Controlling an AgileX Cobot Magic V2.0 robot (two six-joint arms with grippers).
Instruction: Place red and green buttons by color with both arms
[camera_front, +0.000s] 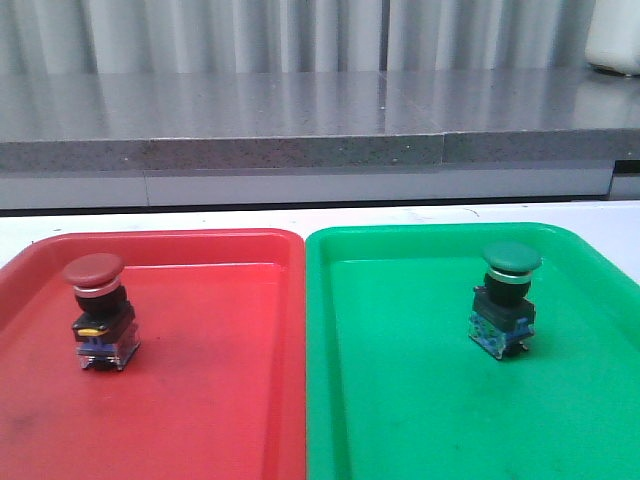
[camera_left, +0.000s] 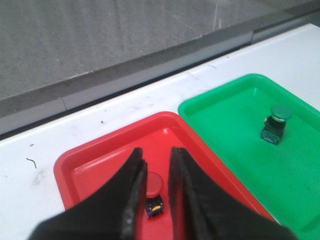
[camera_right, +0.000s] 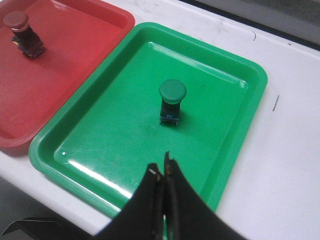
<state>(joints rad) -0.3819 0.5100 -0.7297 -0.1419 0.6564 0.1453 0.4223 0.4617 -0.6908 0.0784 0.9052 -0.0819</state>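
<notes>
The red button (camera_front: 98, 310) stands upright in the red tray (camera_front: 200, 400), near its left side. The green button (camera_front: 507, 298) stands upright in the green tray (camera_front: 400, 400), toward its right. Neither gripper shows in the front view. In the left wrist view my left gripper (camera_left: 156, 159) is open and empty, well above the red button (camera_left: 153, 192), which shows through the gap between the fingers. In the right wrist view my right gripper (camera_right: 163, 166) is shut and empty, above the green tray's near part, apart from the green button (camera_right: 171, 101).
The two trays lie side by side on a white table (camera_front: 450, 213). A grey stone ledge (camera_front: 300, 130) runs behind the table. The right wrist view shows bare white table (camera_right: 285, 150) to the green tray's right.
</notes>
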